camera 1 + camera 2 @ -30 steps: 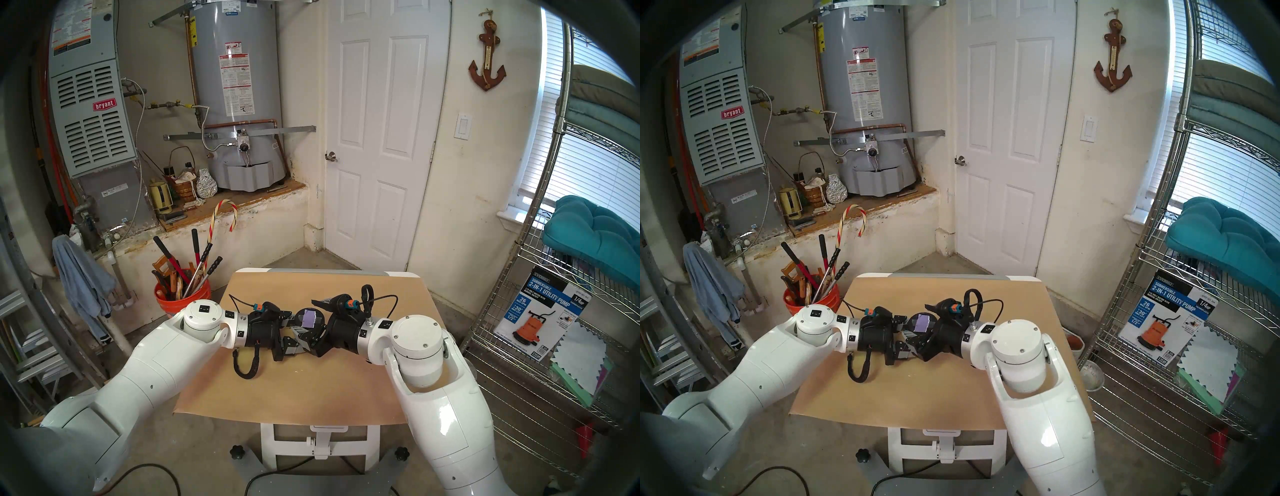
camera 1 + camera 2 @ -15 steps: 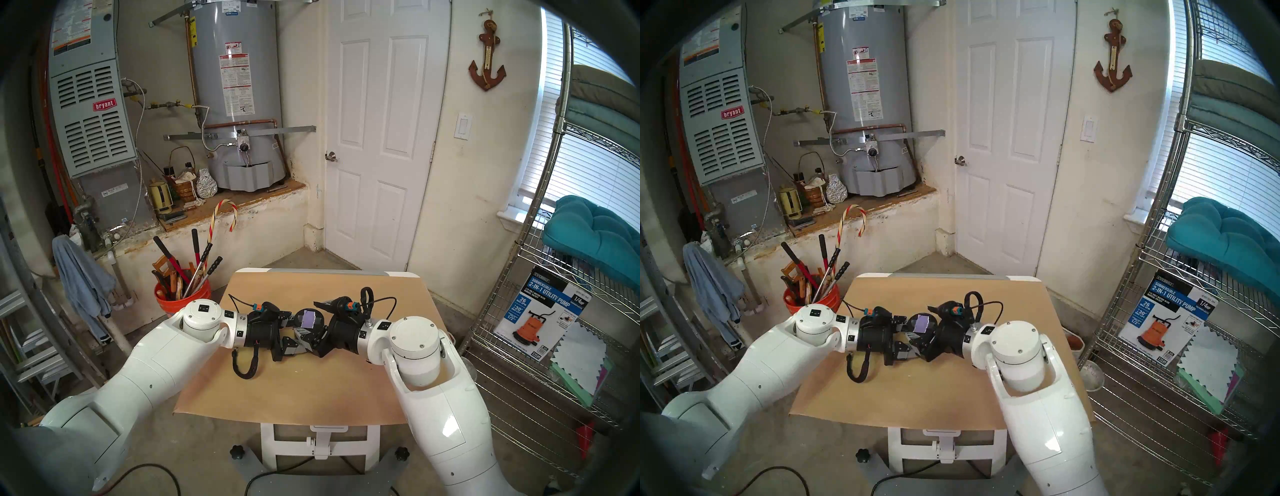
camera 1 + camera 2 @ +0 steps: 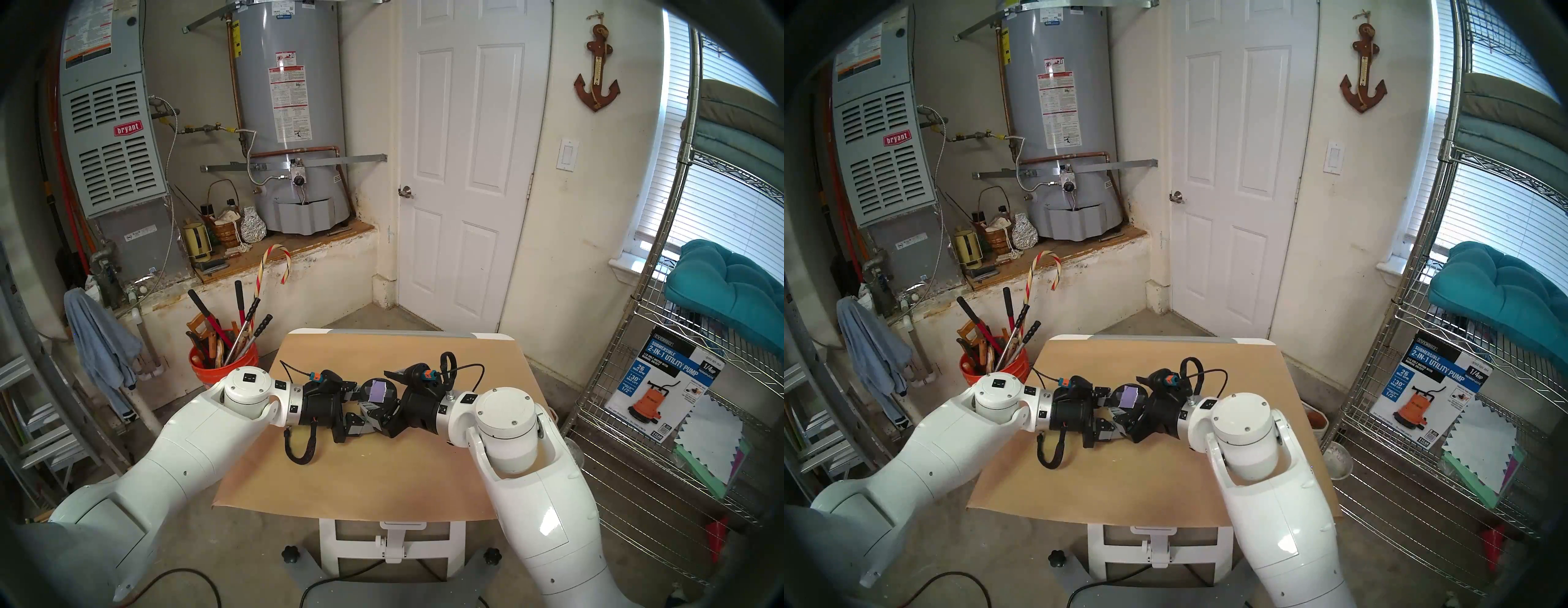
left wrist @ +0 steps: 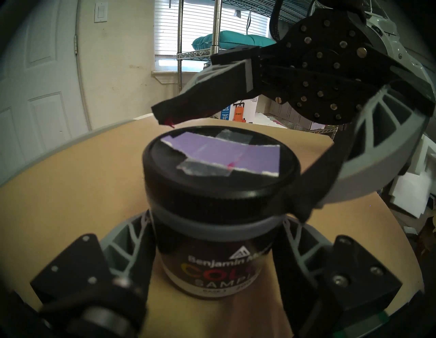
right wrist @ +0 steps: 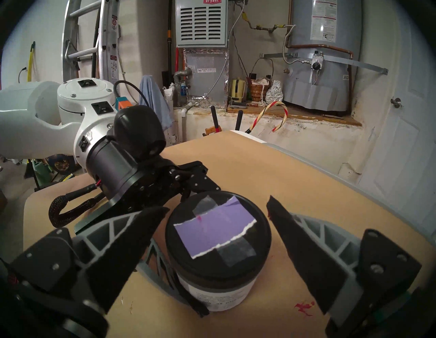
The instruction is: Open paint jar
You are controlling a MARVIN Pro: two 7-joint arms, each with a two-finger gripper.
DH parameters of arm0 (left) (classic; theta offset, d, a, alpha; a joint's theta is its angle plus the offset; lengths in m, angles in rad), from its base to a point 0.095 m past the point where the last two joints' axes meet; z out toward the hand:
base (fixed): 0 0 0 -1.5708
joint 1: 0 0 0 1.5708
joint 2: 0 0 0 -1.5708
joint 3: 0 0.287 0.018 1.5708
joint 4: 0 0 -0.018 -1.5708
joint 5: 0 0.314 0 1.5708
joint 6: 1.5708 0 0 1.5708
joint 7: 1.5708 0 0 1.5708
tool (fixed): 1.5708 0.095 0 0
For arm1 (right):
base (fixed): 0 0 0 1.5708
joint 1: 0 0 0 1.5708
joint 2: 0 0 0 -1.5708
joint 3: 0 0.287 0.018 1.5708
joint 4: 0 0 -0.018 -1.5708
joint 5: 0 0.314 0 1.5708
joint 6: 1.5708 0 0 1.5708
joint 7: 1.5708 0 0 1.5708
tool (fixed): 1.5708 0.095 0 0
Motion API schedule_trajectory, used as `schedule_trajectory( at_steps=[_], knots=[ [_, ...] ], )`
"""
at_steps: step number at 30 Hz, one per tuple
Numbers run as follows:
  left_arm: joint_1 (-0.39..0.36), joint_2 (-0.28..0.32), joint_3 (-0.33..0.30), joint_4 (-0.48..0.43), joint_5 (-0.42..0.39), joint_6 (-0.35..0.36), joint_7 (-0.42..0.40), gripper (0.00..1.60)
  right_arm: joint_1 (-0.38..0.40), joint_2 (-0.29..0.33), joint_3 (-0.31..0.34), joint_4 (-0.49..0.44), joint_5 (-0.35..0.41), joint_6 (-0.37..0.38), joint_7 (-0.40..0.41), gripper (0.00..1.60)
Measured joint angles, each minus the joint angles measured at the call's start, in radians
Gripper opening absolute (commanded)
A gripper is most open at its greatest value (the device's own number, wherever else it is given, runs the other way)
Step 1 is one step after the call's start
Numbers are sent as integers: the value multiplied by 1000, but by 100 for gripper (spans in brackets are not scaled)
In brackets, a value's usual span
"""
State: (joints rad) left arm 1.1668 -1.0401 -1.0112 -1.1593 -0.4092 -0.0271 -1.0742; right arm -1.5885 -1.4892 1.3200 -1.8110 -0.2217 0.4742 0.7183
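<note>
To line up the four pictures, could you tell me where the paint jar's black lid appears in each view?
Head stereo left: lid at table centre, between both grippers.
Head stereo right: lid same place, slightly further left.
Left wrist: lid fills the centre.
Right wrist: lid lower centre.
Shared landmark: the lavender swatch taped on top.

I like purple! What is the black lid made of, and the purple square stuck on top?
The lid looks like black plastic, semi-glossy, with fine ridges around its side. The purple square seems to be torn painted paper: matte, with ragged white edges, held down by strips of clear tape.
</note>
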Motion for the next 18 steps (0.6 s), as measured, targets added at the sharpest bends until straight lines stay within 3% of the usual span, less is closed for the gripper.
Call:
schedule_trajectory(
  at_steps=[10, 11, 12, 16, 18],
  knots=[
    [-2, -2, 0, 5, -1, -3, -4, 0, -2, -3, -4, 8, 0, 1, -16, 160],
    [-2, -2, 0, 5, -1, -3, -5, 0, -2, -3, -4, 8, 1, 0, -17, 141],
    [-2, -2, -1, 5, -1, -3, -5, 0, -3, -4, -4, 10, 1, -2, -18, 88],
    [-2, -2, -2, 6, -1, -3, -5, 0, -3, -4, -4, 11, 3, -7, -21, 53],
    [-2, -2, -2, 6, -2, -3, -5, 0, -2, -3, -4, 12, 5, -9, -21, 48]
  ],
)
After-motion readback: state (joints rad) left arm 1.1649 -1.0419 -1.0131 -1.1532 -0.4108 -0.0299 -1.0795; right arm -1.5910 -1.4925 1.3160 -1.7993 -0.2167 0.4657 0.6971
